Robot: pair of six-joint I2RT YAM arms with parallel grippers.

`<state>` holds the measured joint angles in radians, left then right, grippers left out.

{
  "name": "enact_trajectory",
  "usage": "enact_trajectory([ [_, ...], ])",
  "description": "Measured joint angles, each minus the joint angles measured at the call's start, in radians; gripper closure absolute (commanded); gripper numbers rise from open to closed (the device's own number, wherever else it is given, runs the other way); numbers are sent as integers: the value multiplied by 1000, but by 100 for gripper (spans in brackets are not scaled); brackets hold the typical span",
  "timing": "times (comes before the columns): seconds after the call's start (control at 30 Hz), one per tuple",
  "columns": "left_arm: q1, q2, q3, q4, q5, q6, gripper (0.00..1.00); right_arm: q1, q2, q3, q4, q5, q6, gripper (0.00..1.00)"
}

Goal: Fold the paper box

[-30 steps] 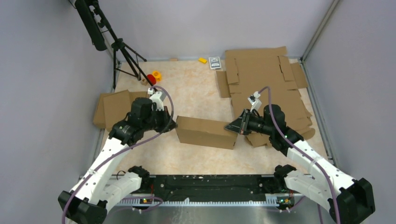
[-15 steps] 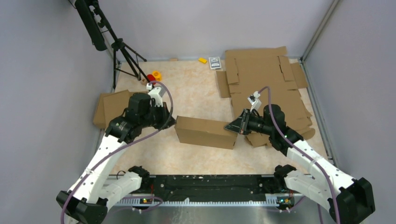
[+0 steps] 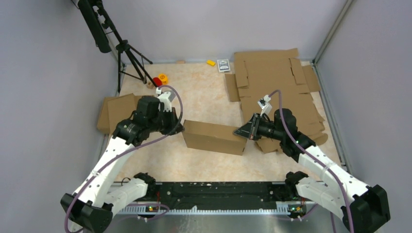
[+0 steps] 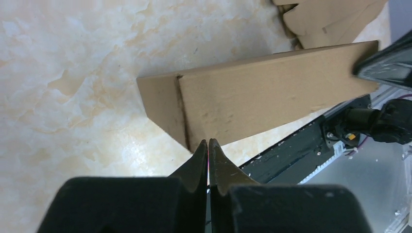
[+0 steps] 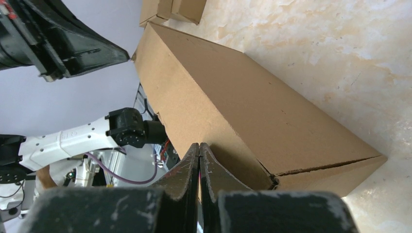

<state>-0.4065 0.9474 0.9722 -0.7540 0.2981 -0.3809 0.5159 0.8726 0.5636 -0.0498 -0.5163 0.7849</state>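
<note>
Top external — left gripper (image 3: 181,129), right gripper (image 3: 237,132) closed, touching paper box (image 3: 214,137)

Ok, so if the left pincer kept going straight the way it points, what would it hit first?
The paper box: the shut left pincer points straight at its end, by the corner crease, and may be touching it; depth is unclear.
</note>
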Motion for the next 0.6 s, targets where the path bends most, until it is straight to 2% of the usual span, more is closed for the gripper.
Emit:
enact_trajectory([
  [0.23,0,31,117,0,69,34,100,0,6,0,6,-2,0,100],
  [0.47,0,85,17,34,58,41,100,0,11,7,1,-10,-8,100],
  [0.6,3,64,-8,80,60,40,100,0,65,76,-51,-31,-55,100],
])
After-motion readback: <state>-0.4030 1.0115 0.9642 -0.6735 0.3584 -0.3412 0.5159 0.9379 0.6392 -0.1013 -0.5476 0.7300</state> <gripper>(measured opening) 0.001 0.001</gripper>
